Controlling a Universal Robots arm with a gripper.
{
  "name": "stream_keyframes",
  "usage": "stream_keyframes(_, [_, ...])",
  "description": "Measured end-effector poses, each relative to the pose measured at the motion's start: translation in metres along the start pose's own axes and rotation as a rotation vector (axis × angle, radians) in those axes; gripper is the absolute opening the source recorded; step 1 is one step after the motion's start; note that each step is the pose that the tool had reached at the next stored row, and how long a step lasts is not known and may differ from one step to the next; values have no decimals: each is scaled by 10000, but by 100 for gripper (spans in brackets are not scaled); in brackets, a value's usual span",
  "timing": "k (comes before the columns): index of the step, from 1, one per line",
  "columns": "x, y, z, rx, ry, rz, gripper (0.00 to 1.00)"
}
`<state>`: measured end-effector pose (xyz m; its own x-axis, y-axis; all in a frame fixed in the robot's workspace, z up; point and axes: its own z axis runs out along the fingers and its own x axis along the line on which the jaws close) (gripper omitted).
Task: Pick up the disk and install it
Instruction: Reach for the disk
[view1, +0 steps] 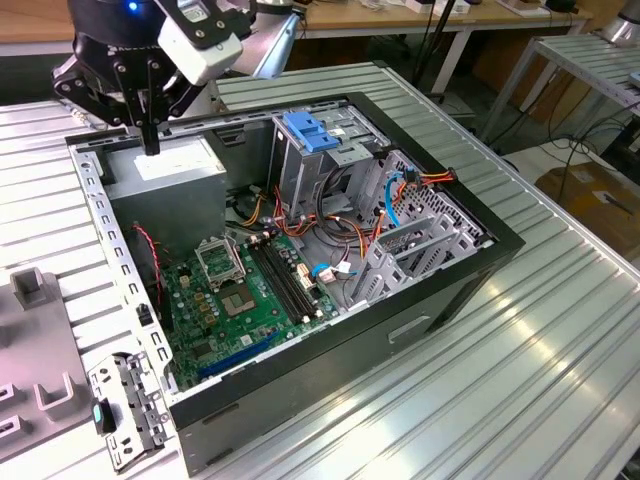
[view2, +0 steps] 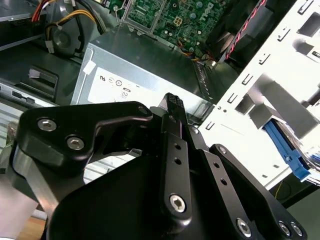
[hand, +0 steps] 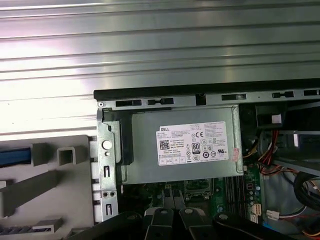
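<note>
My gripper (view1: 150, 140) hangs over the back corner of the open computer case (view1: 420, 300), at the exterior view's upper left. Its fingers (view2: 172, 102) are shut with nothing between them, just above the grey power-supply box (view1: 165, 165). The gripper's fingers (hand: 159, 218) also edge into the first wrist view, over the motherboard. The disk's dark body shows at the right edge of the second wrist view. A blue strip (hand: 15, 157) lies in the grey holder (hand: 50, 195) beside the case; it is the disk's rail.
Inside the case are a green motherboard (view1: 250, 290), bundled cables (view1: 330, 235) and a tall metal drive cage with a blue latch (view1: 315, 135). The grey power-supply box (hand: 180, 145) carries a white sticker. The case sits on a ribbed metal table (view1: 520, 370).
</note>
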<state>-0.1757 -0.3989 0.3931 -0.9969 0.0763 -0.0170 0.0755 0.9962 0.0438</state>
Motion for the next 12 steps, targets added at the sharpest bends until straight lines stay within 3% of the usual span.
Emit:
stream_keyframes(2, [49, 1, 0, -1, 1, -2, 11])
stream_keyframes(8, [202, 79, 1, -1, 1, 0, 11])
stream_keyframes(9, [254, 100, 1, 30, -1, -1, 11])
stream_keyframes(11, [306, 146, 3, 144, -8, -3, 11])
stream_keyframes(12, [322, 154, 4, 165, -3, -3, 11])
